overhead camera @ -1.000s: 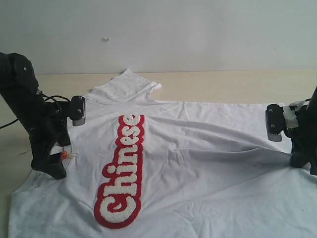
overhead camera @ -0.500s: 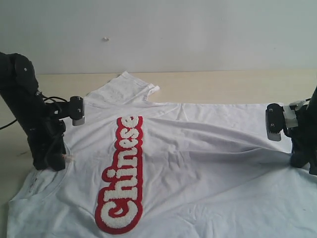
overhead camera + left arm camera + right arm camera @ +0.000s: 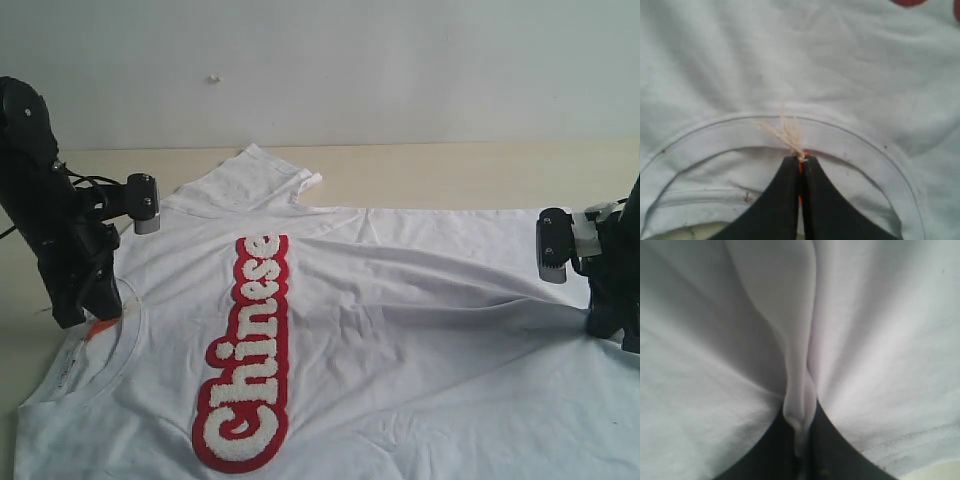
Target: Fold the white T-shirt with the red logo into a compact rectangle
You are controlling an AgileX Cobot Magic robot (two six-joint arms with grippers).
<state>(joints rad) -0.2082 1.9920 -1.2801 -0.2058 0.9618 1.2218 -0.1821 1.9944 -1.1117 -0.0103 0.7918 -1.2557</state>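
collar (image 3: 128, 335) of the white t-shirt (image 3: 400, 330) is held by the left gripper (image 3: 90, 308) clamped on its orange tag (image 3: 97, 329) while the right gripper (image 3: 608, 322) pinches the right hem (image 3: 800, 405), flattening it for folding.

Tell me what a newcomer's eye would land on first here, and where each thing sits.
The red logo spelling "Chinese" runs down the left-centre of the white T-shirt, which lies spread over the pale table. The left gripper is pinched shut at the collar by an orange tag; the right gripper clamps a ridge of cloth near the exterior view's right edge.
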